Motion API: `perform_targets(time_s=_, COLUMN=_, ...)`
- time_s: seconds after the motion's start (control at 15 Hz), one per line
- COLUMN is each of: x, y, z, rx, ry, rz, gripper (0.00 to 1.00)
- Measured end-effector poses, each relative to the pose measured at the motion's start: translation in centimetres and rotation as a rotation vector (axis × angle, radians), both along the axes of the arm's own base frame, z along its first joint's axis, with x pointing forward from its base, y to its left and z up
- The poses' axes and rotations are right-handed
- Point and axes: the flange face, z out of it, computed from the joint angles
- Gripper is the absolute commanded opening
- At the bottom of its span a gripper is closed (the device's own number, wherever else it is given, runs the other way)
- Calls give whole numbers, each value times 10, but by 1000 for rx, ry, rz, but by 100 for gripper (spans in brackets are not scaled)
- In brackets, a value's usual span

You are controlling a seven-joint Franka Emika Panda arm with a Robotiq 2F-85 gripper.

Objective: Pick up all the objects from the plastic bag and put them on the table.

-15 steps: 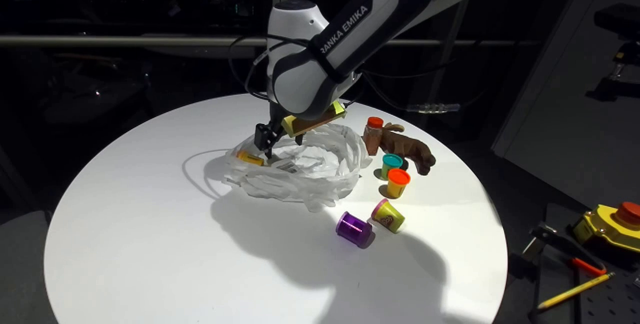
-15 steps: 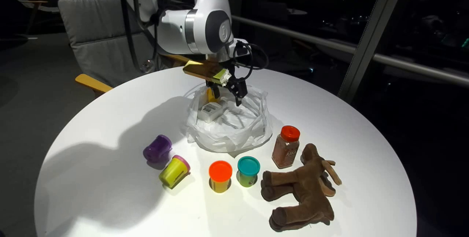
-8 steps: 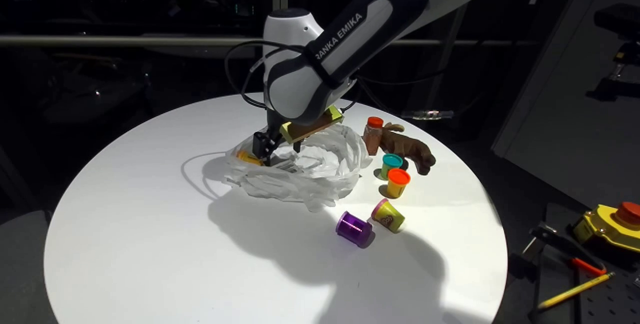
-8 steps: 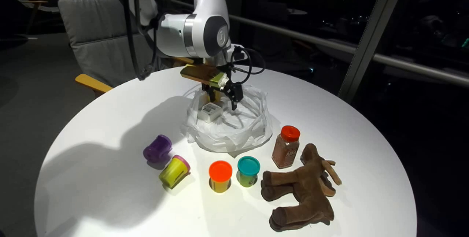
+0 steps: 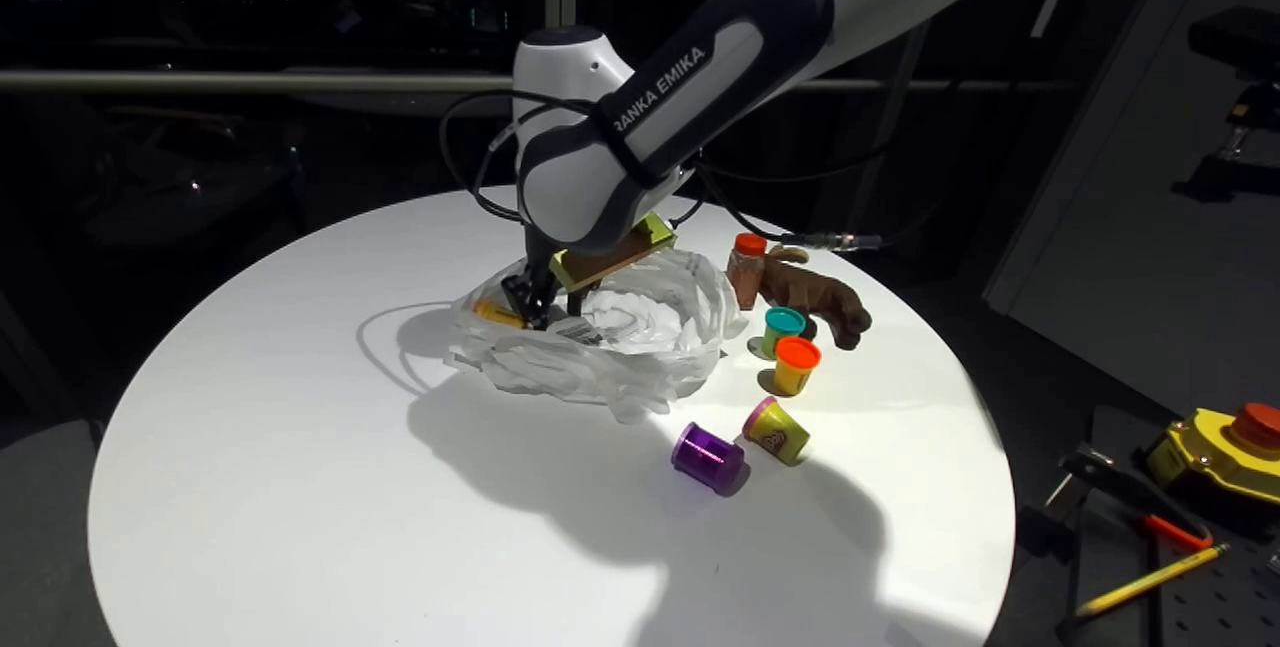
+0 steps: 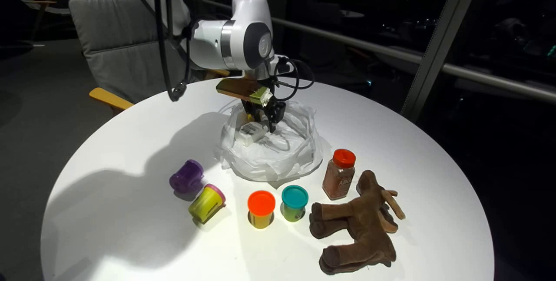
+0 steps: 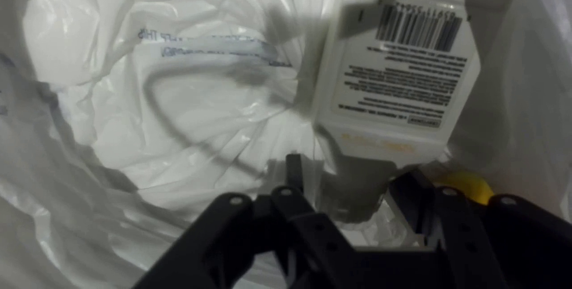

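Round white table [image 6: 438, 181], grey chair [image 6: 117, 33], pale rail [image 5: 250, 82]

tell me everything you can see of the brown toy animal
The brown toy animal looks like soft plush, with darker foot ends and lighter tan, antler-like parts near the head. It lies on its side on the white table, outside the plastic bag, legs toward the left in an exterior view. The red-capped bottle stands close by its head, seemingly not touching. Its face can't be made out.
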Motion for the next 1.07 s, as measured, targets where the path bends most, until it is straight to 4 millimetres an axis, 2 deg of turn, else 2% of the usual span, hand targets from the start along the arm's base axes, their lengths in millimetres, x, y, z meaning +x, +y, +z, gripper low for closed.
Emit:
perform_targets(time_s=0.07, x=1, y=0, z=0, rx=0, ry=0, rz=0, gripper=15)
perform_targets(time_s=0.2, x=3, y=0, z=1, rx=0, ry=-3, rz=0, gripper=19)
perform_targets(time_s=0.53, x=5, y=-4, z=9, rx=-20, ry=-24, rz=-5, gripper=15)
perform_targets(time_s=0.67, x=5, y=-8, z=24, rx=-46, ry=-49, rz=-7, gripper=15)
perform_targets(time_s=0.87, x=-1, y=-11, z=58, rx=-83, ry=-105, rz=-15, gripper=15)
perform_targets(time_s=1.07, x=-21, y=4, z=95, rx=-92, ry=-127, rz=-4, gripper=15)
